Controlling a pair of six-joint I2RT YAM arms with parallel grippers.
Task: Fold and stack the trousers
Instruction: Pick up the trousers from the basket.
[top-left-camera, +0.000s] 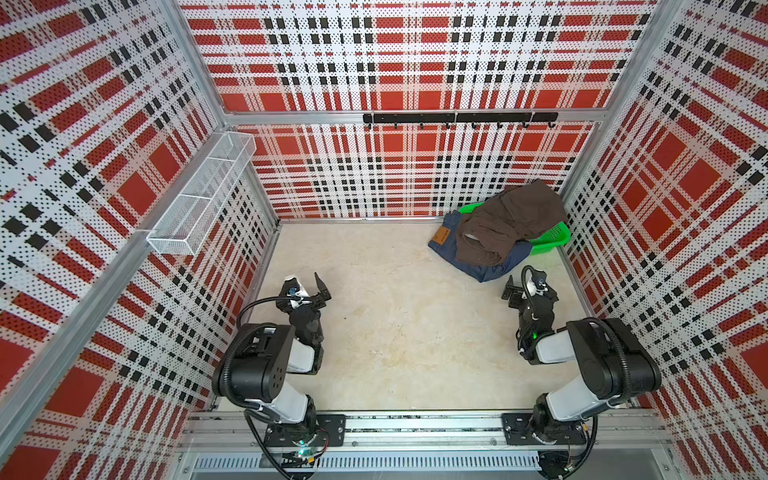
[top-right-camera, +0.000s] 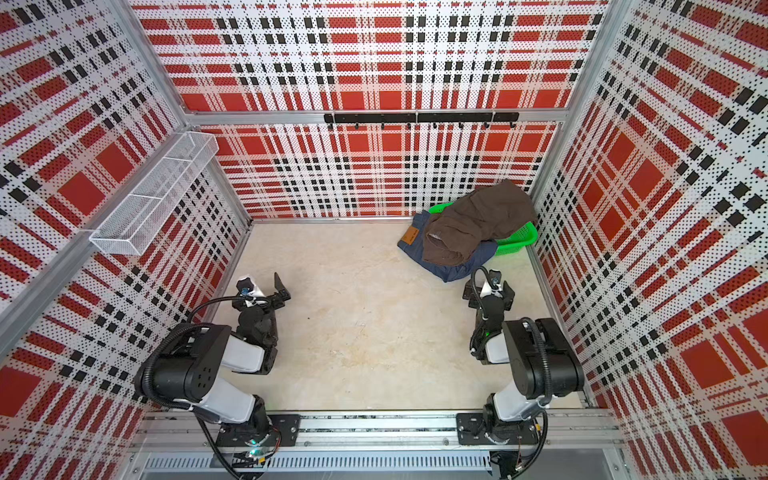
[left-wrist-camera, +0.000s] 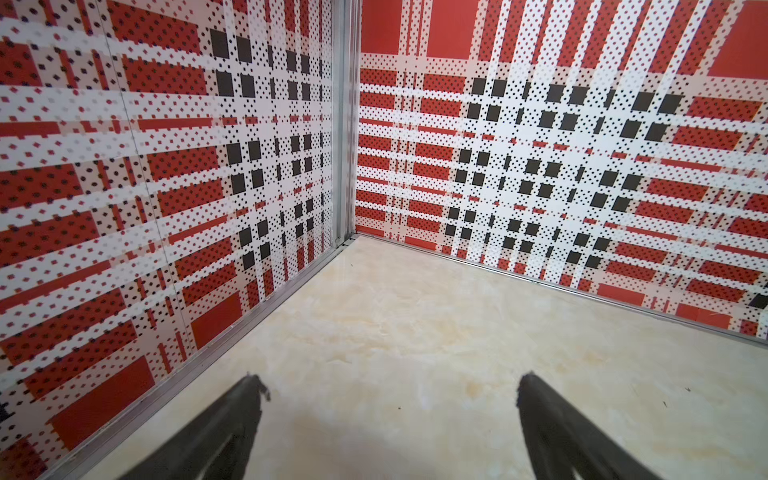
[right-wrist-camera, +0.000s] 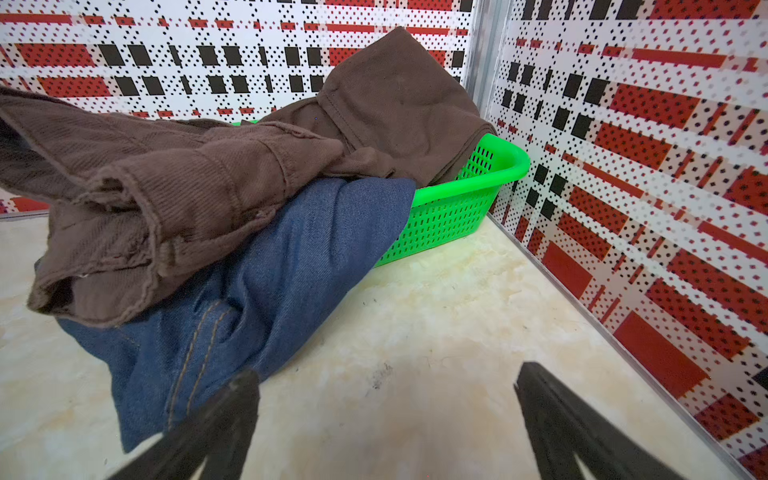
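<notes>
The trousers lie heaped in the far right corner. The dark brown pair (top-left-camera: 507, 224) (top-right-camera: 473, 226) (right-wrist-camera: 208, 166) drapes over a green basket (top-left-camera: 555, 239) (right-wrist-camera: 457, 208) and over the blue denim pair (top-left-camera: 486, 266) (top-right-camera: 453, 266) (right-wrist-camera: 270, 282), whose tan patch (top-left-camera: 441, 237) shows at the waistband. My right gripper (top-left-camera: 521, 286) (right-wrist-camera: 386, 374) hovers open just in front of the denim's near edge, with nothing between its fingers. On the left side, my left gripper (top-left-camera: 307, 286) (left-wrist-camera: 388, 380) stands open over bare table, facing the far left corner.
Plaid walls close in the pale table (top-left-camera: 395, 332) on three sides. A white mesh shelf (top-left-camera: 203, 195) juts from the left wall. A black hook rail (top-left-camera: 459, 118) runs along the back wall. Both arm bases sit on a metal rail (top-left-camera: 415, 428) at the front edge.
</notes>
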